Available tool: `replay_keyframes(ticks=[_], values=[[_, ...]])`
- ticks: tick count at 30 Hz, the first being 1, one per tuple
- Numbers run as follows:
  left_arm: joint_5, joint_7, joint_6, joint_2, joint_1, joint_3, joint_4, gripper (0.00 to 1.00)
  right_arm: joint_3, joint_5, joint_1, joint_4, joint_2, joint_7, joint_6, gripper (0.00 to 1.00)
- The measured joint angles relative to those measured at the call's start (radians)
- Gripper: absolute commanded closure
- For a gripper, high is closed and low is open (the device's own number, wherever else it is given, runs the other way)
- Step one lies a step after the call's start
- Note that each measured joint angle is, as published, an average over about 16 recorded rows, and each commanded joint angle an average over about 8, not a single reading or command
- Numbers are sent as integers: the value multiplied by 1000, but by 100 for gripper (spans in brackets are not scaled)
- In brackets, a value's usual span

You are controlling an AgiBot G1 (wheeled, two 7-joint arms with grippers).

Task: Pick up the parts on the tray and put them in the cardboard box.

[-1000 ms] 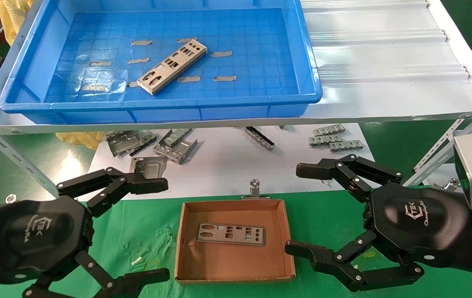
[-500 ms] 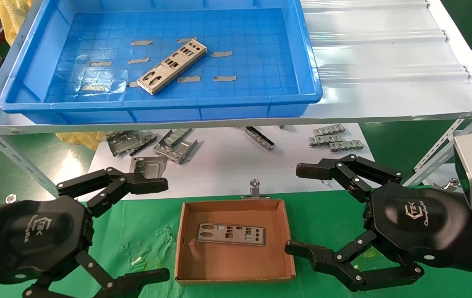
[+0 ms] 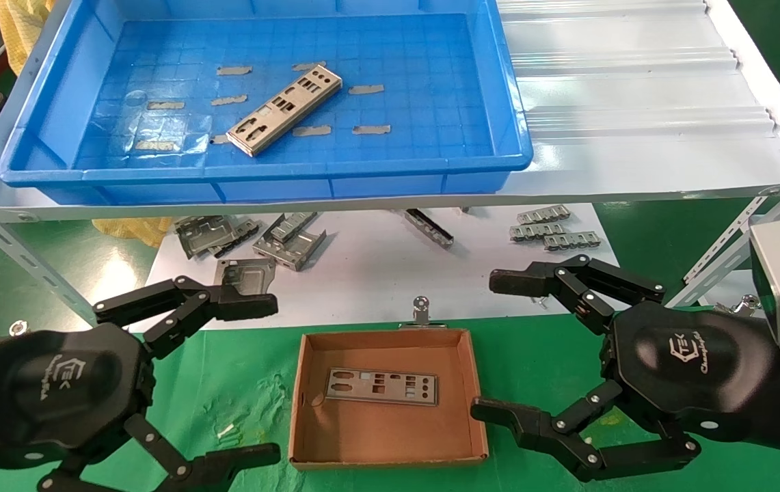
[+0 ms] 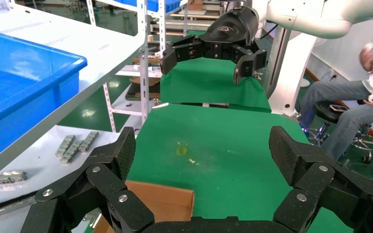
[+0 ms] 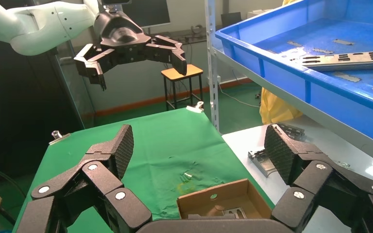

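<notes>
Inside tray (image 3: 513, 147) 1 part (image 3: 285, 108), cardboard box (image 3: 307, 362) 1 plate (image 3: 381, 387), left hand (image 3: 263, 379), right hand (image 3: 492, 348) spread

Bright blue tray (image 3: 390, 167), its floor ruled in a square grid and dotted with dull grey tape strips (image 3: 370, 89). One silver-grey part (image 3: 285, 108) in it showed dark punched holes; another (image 3: 381, 387) sat in the plain brown cardboard box (image 3: 475, 389). Green cloth (image 3: 239, 389) covered the table. Both claws, left (image 3: 253, 379) and right (image 3: 499, 345), were matte black with silver rivets.
</notes>
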Motion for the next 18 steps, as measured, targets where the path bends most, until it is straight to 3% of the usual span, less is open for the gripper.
replay_keyframes(ticks=[18], values=[[0,0,0,0,0,0,0,0,0,0,0,0,0,0,0,0]])
